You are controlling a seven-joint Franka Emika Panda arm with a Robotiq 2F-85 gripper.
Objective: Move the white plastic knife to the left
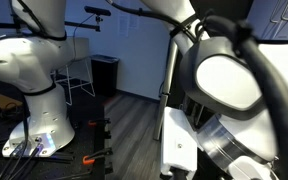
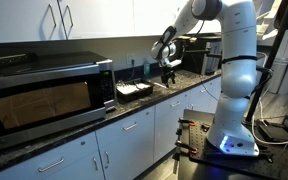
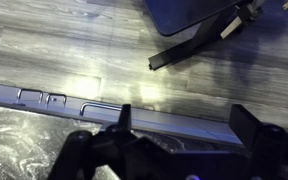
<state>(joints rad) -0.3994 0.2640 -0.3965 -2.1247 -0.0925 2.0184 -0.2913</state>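
Note:
My gripper [image 2: 167, 68] hangs above the dark kitchen counter [image 2: 184, 88], next to a black tray [image 2: 134, 90]. In the wrist view its two dark fingers [image 3: 184, 112] stand wide apart with nothing between them. They hover over the counter's front edge [image 3: 24, 140], with the cabinet fronts and wood floor below. The white plastic knife does not show clearly in any view. In an exterior view the arm's own white and black body [image 1: 229, 85] fills the frame and hides the counter.
A large microwave [image 2: 44, 95] stands on the counter beside the tray. Dark appliances [image 2: 199, 55] sit at the back near the gripper. The arm's white base [image 2: 234, 120] stands on a black table by the cabinets.

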